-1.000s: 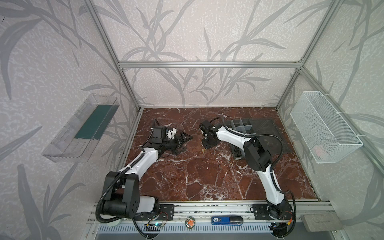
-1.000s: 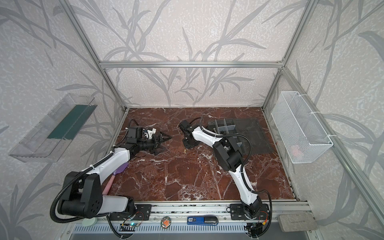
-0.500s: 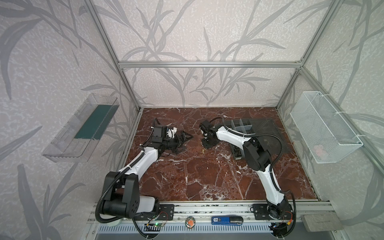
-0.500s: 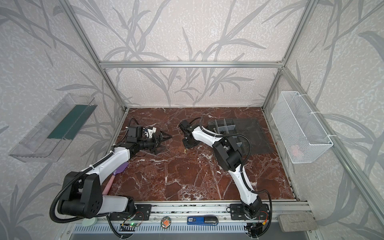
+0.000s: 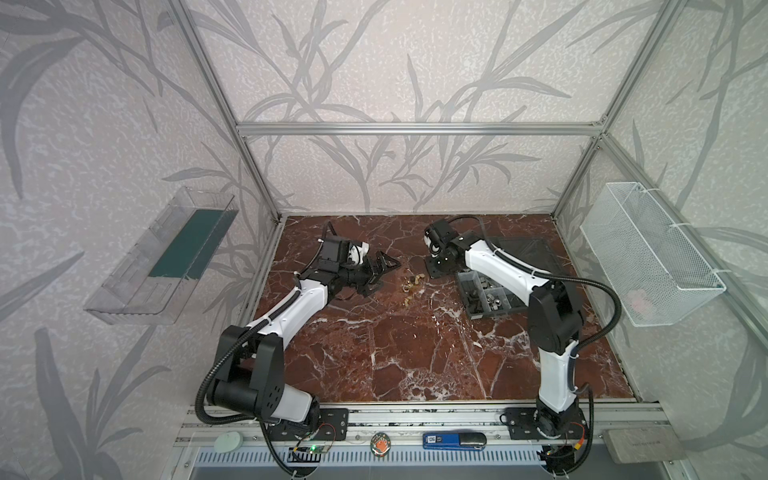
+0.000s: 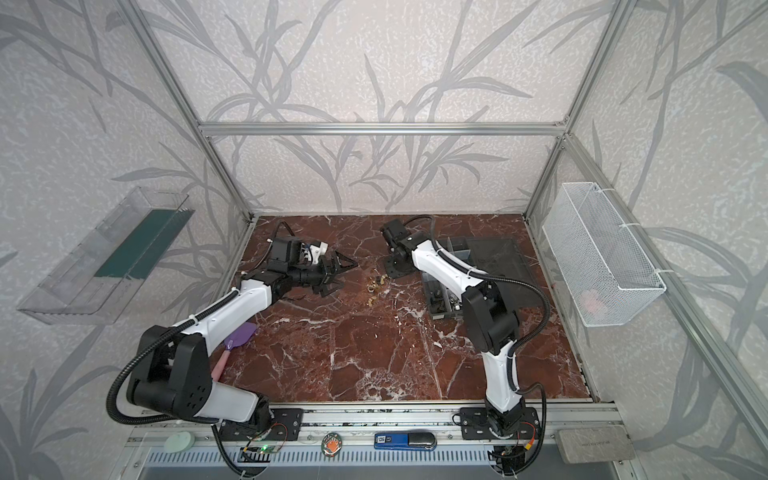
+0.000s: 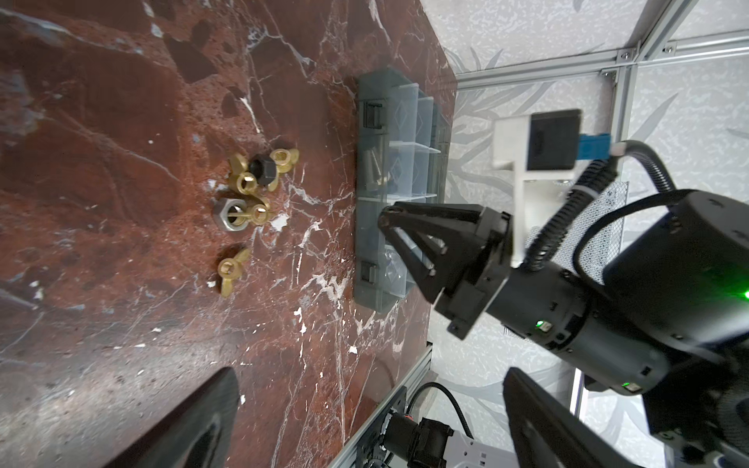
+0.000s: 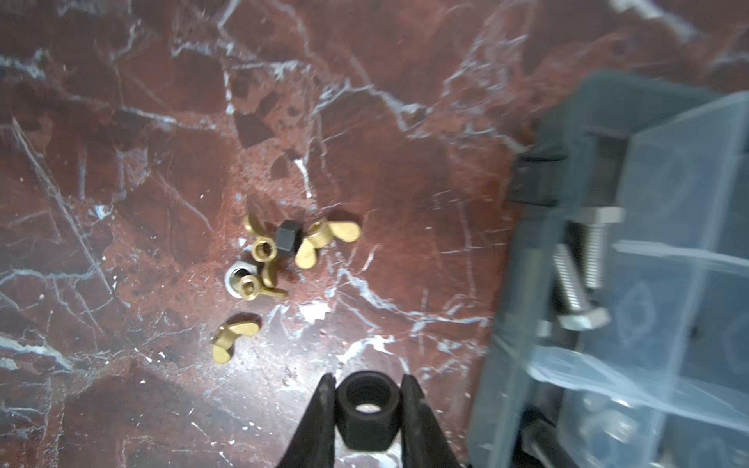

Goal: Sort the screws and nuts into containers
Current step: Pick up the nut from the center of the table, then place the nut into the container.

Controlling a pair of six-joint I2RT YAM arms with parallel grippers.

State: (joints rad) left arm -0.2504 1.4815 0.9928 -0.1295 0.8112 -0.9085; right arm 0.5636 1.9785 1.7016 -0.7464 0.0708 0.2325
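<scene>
A small pile of screws and nuts (image 5: 411, 284) (image 6: 374, 286) lies on the red marble floor: brass wing nuts (image 8: 324, 239), a black hex nut (image 8: 288, 240) and a silver hex nut (image 7: 227, 214). My right gripper (image 8: 367, 381) (image 5: 436, 272) hangs just right of the pile, shut on another black hex nut (image 8: 367, 413). The grey organizer box (image 5: 478, 293) (image 8: 523, 283) with its containers stands close to the right; one compartment holds silver bolts (image 8: 583, 263). My left gripper (image 7: 371, 379) (image 5: 384, 270) hovers left of the pile, open and empty.
The box's smoky lid (image 5: 523, 253) lies open to the right of it. A white mesh basket (image 5: 648, 257) hangs on the right wall and a clear bin (image 5: 166, 257) on the left wall. A purple spatula (image 6: 239, 336) lies by the left arm.
The right gripper's jaws have narrowed slightly around the black hex nut. Both arms have moved, the right one mostly up.
</scene>
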